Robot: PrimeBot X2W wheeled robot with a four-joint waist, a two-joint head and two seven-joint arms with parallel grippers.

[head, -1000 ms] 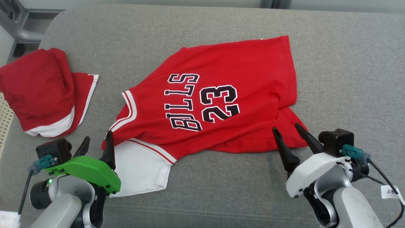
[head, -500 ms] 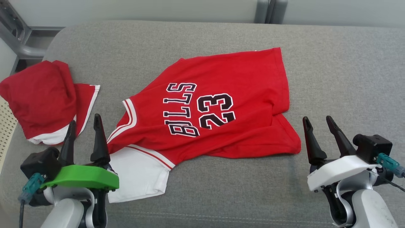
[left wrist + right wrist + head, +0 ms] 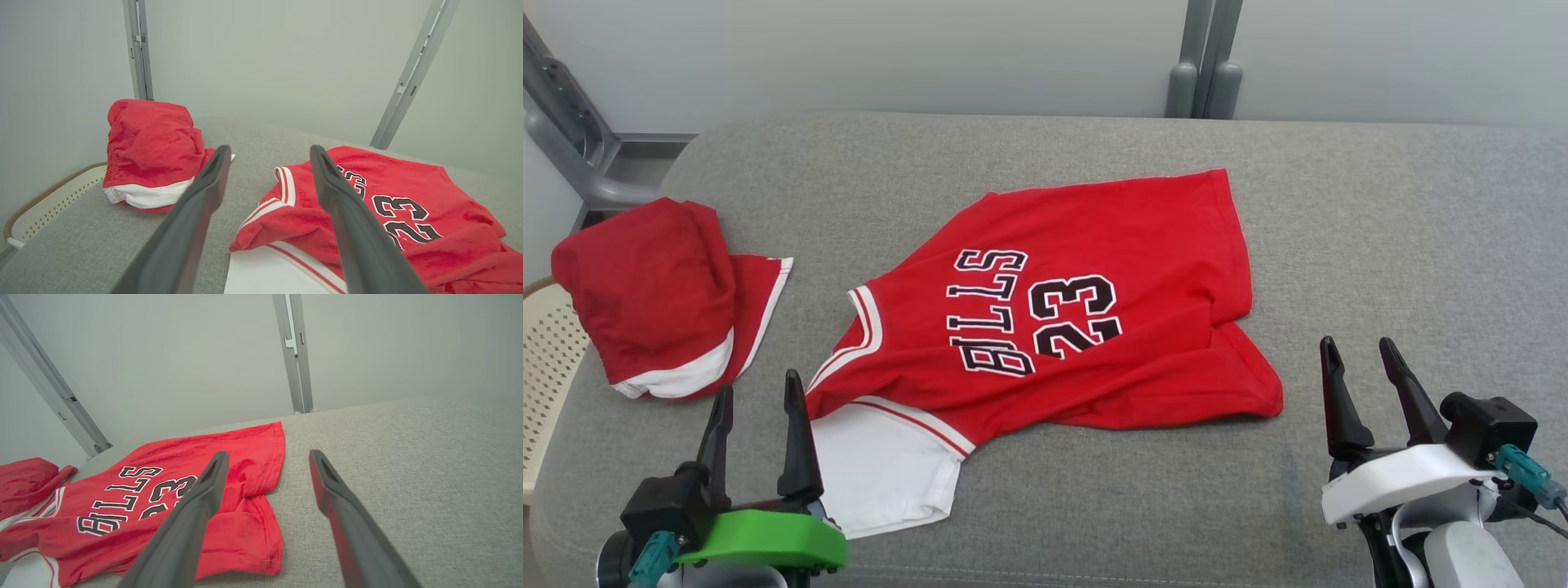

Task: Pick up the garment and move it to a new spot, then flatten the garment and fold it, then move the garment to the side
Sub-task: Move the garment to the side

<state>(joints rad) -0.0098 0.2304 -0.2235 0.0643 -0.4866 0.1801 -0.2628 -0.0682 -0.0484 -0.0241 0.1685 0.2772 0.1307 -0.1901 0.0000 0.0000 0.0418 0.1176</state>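
A wide grey padded surface [image 3: 1380, 245] runs from side to side in the head view, with a pale wall [image 3: 931, 49] behind it. Near the middle of the surface lies the red jersey [image 3: 1094, 237], spread out but not flat. Its black-and-white lettering and the number 23 [image 3: 1074, 317] read sideways, and its striped armhole edge [image 3: 866, 327] points toward the robot's left. The hem runs along the far right side, and the cloth at the near right corner is rumpled and lapped over itself. A white panel [image 3: 882, 465] with a red stripe sticks out from under the jersey's near left corner. Well to the left, apart from the jersey, a second red garment with white trim [image 3: 645, 294] sits bunched at the end of the surface. The left gripper [image 3: 757, 388], with a green cover, stands at the lower left with its jaws apart and nothing between them. Its inner finger lines up with the edge of the white panel, but is held above the cloth without touching it. The right gripper [image 3: 1357, 345], with a white cover, stands at the lower right over bare surface, just beside the jersey's near right corner and apart from it, jaws likewise spread and empty. A cream perforated basket [image 3: 547, 359] shows at the left edge below the surface, and grey metal posts [image 3: 1205, 57] rise against the wall.
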